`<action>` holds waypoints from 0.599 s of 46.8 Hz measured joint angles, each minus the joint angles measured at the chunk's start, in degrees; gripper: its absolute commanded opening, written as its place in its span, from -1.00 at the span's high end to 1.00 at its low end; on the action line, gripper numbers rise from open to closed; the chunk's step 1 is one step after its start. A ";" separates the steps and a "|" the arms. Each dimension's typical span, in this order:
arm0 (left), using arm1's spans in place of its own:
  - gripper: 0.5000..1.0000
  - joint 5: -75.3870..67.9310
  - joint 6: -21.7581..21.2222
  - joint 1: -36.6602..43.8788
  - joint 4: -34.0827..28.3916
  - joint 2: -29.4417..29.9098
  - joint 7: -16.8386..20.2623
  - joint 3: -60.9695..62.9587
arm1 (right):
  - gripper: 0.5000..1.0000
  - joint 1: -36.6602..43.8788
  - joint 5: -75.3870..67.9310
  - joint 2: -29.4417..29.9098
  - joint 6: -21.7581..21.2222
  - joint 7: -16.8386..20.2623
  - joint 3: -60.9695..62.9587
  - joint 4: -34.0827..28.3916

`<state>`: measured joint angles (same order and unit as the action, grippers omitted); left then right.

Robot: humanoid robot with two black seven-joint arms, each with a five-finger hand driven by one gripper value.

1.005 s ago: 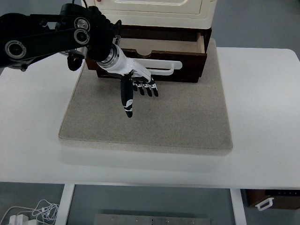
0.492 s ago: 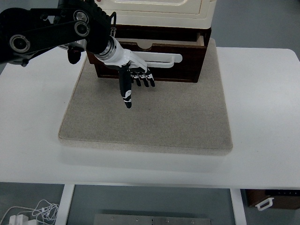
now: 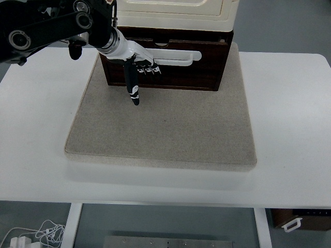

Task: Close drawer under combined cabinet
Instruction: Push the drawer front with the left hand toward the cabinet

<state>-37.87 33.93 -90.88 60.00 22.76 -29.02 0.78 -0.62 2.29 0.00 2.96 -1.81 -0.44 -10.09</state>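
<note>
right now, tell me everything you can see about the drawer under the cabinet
The drawer is dark brown, wood by the look of it, with a long white bar handle across its front. It sits under the cream cabinet, pushed nearly or fully in; none of its inside shows. It stands at the far edge of a beige mat on the white table. The left robot hand is against its front, by the handle's left end, fingers bent, one dark digit pointing down at the mat.

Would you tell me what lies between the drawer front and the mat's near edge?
Only bare mat below the drawer; the left hand sits at the drawer front, top view.
</note>
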 measured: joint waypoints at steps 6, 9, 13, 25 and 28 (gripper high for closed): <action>-0.98 -0.02 0.00 0.10 -1.38 -0.09 0.19 0.00 | -0.81 0.00 0.00 0.00 0.00 0.01 0.00 0.00; -0.98 -0.03 0.03 0.10 -1.94 -0.09 0.29 0.00 | -0.81 0.00 0.00 0.00 0.00 0.02 0.00 0.00; -0.98 -0.37 0.03 0.10 -2.27 -0.06 0.41 0.00 | -0.81 0.00 0.00 0.00 0.00 0.02 0.00 0.00; -0.98 -1.25 0.02 0.17 -3.06 0.01 0.80 -0.07 | -0.81 0.00 0.00 0.00 -0.01 0.01 0.00 0.00; -0.98 -1.24 0.01 0.38 -3.15 0.00 0.89 -0.08 | -0.81 0.00 0.00 0.00 -0.05 0.00 0.00 0.01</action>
<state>-39.12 33.95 -90.50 56.86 22.76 -28.13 0.70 -0.62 2.29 0.00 2.91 -1.81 -0.44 -10.08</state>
